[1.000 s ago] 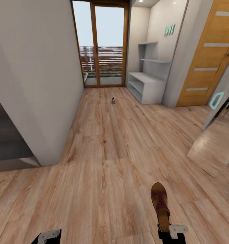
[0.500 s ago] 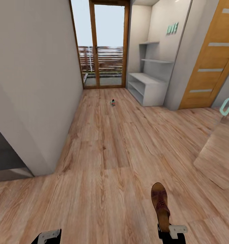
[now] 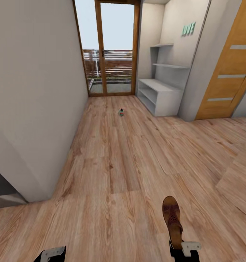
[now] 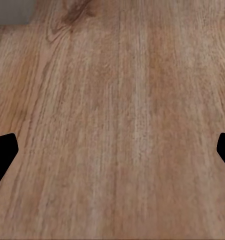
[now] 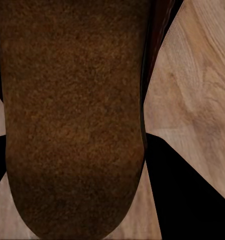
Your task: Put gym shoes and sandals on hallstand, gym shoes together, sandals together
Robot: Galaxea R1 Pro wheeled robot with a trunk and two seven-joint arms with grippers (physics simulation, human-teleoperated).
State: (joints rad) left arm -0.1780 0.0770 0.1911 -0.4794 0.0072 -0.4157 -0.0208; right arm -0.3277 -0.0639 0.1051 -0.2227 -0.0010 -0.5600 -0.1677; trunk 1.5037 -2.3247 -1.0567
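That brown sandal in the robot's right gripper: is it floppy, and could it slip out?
The sandal sticks straight out from the right gripper without drooping, so its sole is probably fairly stiff. Held by the heel end only, it might pivot or slip if jolted. The insole looks rough and suede-like, which likely helps grip.

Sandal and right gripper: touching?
Touching. In the right wrist view the sandal sits clamped between the dark fingers; the head view shows its heel in the right gripper, held above the floor.
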